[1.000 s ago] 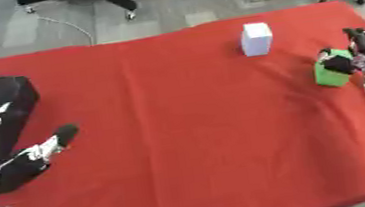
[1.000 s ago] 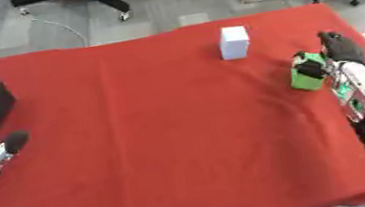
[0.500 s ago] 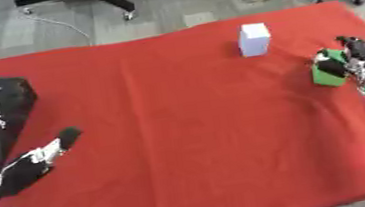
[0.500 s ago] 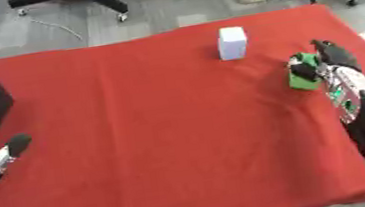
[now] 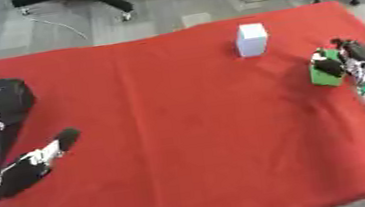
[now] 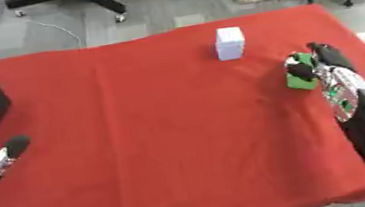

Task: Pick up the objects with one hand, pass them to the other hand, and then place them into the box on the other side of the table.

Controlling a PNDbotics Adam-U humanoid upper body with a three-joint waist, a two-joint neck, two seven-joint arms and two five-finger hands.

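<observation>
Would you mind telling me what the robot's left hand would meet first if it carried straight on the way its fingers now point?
The left hand points up and to the right across the bare red tablecloth. Nothing lies close ahead; far along that line stands the white box, though it might pass beside it.

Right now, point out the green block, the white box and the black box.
green block (image 5: pixel 325 78), left eye view, its lower front face.
white box (image 5: pixel 252 40), left eye view, middle of its front face.
black box (image 5: pixel 14 100), left eye view, its right wall.
</observation>
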